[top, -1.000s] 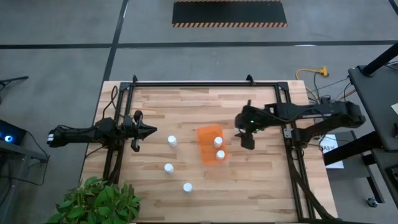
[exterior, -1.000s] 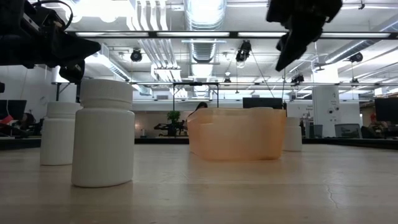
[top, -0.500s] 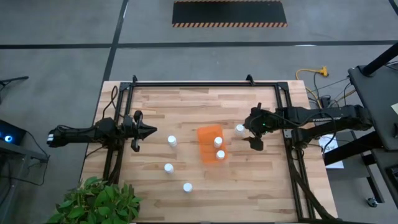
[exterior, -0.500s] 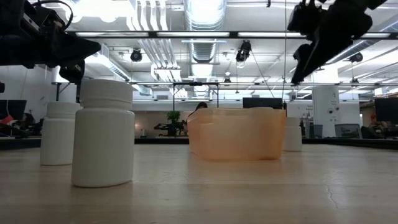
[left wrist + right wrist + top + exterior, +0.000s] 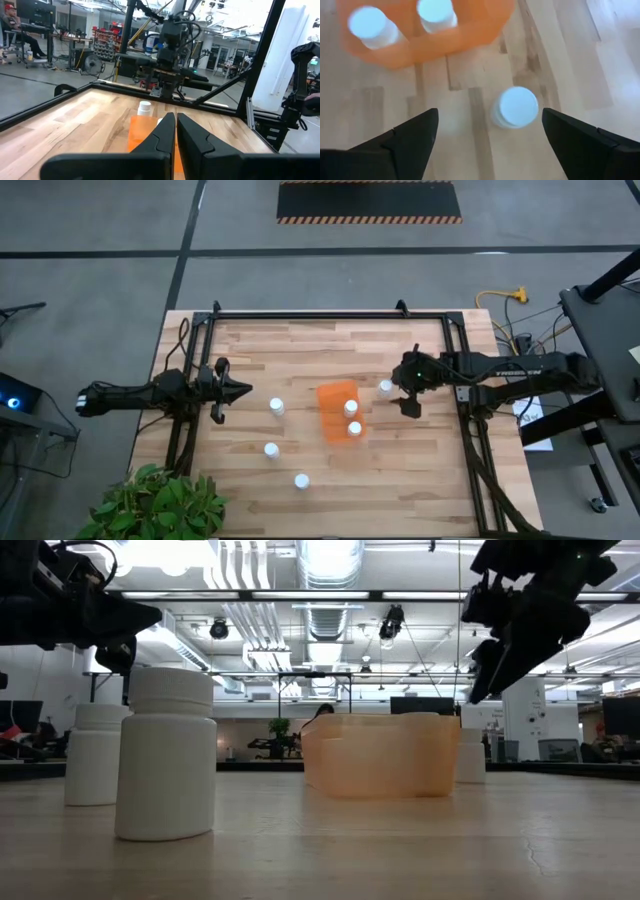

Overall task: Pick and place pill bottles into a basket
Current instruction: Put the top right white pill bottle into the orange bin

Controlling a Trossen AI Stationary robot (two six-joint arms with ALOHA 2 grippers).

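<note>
Bright ceiling lights (image 5: 330, 558) glare in the low view; the right wrist view is blurred.

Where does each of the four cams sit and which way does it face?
High: overhead, straight down; both arms, basket, left gripper shut, right gripper.
Low: table height, level toward the room; near bottle, basket, arms overhead.
Left wrist: faces across the table; own shut fingers, right arm beyond.
Right wrist: looks down; own open fingers, lone bottle between them.
Shared: the basket shows in all four.
</note>
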